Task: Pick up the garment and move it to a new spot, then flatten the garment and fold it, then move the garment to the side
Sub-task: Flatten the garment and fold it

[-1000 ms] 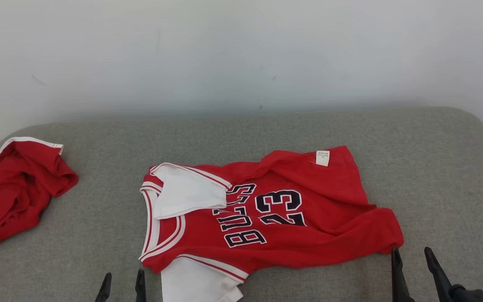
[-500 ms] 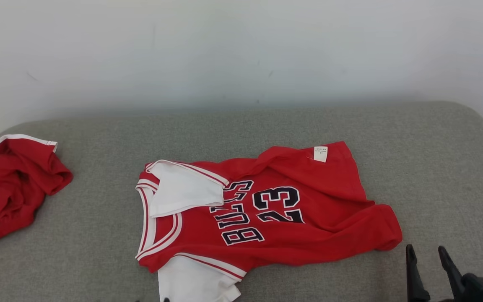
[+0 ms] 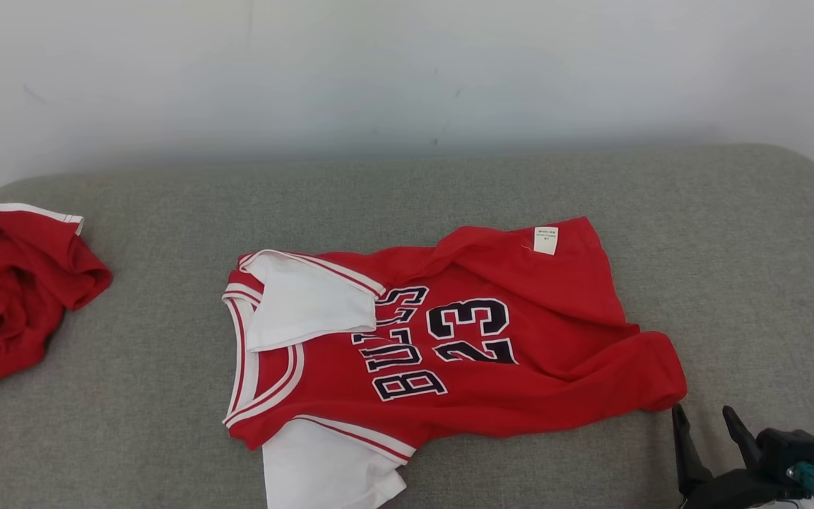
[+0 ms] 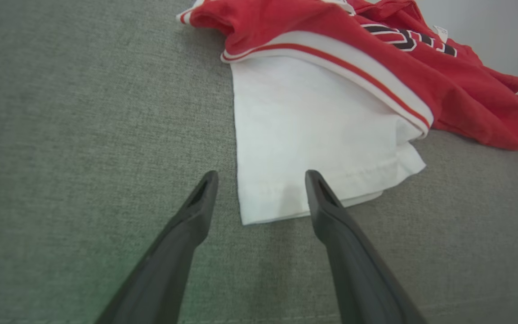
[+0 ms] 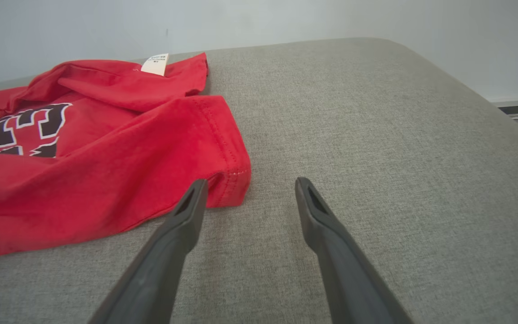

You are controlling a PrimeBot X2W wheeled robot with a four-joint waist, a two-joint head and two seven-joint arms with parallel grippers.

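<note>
The red Bulls jersey (image 3: 520,396) lies rumpled in the middle of the grey cushion (image 3: 732,247). It looks light and limp, and will probably bunch when lifted. Both pincers are spread and empty. The left pincer (image 4: 261,177) frames the white sleeve corner (image 4: 259,211) at the jersey's 7 o'clock; the right pincer (image 3: 702,413) sits by the hem corner (image 5: 234,180) at 4 o'clock. Both look like sensible holds.

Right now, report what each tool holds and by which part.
Nothing is held. The left tool stands open at the white sleeve of the jersey; the right tool stands open beside its red hem corner.
</note>
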